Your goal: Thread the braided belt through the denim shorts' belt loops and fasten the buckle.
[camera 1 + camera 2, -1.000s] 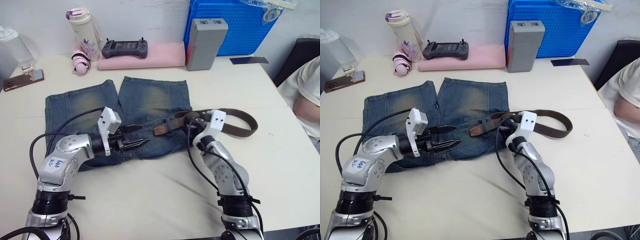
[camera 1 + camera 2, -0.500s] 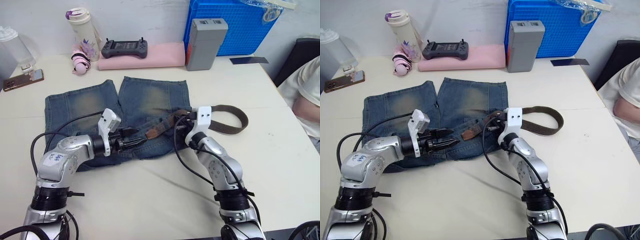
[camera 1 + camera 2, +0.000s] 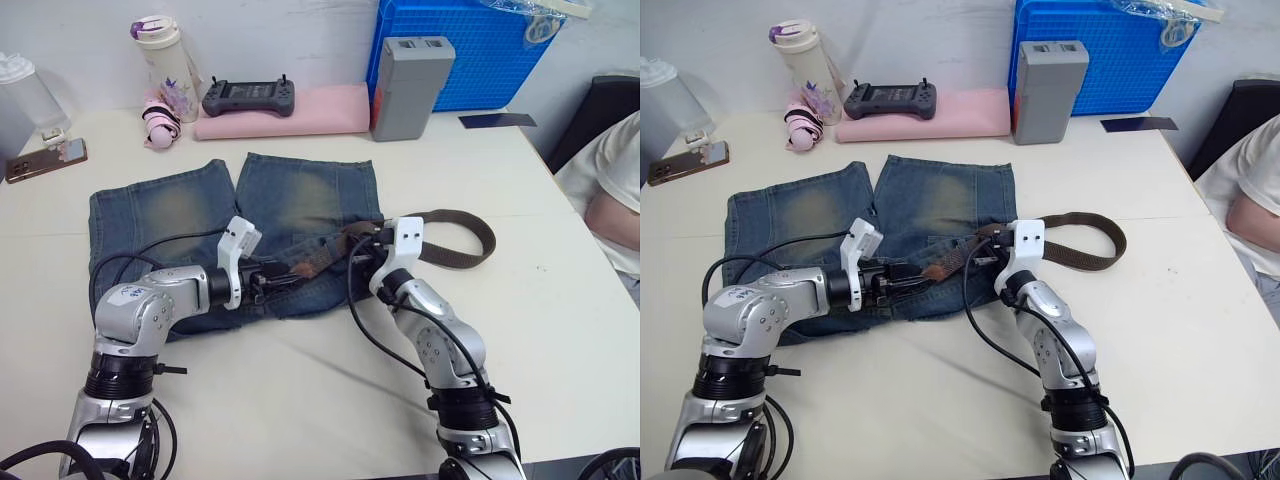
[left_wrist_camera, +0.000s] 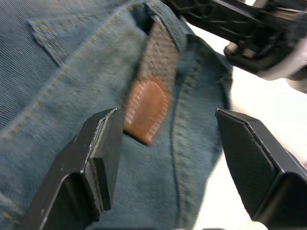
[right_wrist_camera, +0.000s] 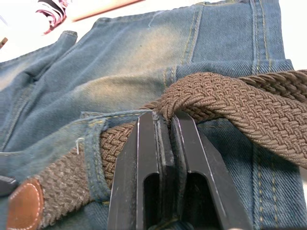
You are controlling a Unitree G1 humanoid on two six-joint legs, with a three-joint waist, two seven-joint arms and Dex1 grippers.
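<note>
Where the waistband faces the robot, the faded denim shorts (image 3: 250, 215) are laid flat on the pale worktop (image 3: 560, 300), with lighter worn patches on both legs and rough hems at the far edge. The braided belt (image 3: 455, 255) is seen as a dark-brown woven strap, coarse in texture, looped in an oval on the worktop just right of the shorts and running left across the waistband. Its rounded tan leather tip (image 4: 146, 112), edged with stitching, lies on the denim after passing under a narrow belt loop (image 5: 93, 158). The strap is pinched by the right gripper (image 5: 163, 139), its black fingers pressed together on the braid at the loop's right side. The left gripper (image 4: 168, 148) is held spread wide over the tan tip, one flat black pad (image 4: 108, 148) just beside the tip and the other apart from it, nothing clamped. The buckle cannot be made out.

At the far edge of the worktop are set a folded pink cloth (image 3: 330, 108) bearing a dark handheld controller (image 3: 249, 97), a white tumbler (image 3: 165, 60), a grey box (image 3: 412, 85), a blue ribbed crate (image 3: 480, 50) and a phone (image 3: 45, 160). A person's arm (image 3: 615, 215) is seen at the right.
</note>
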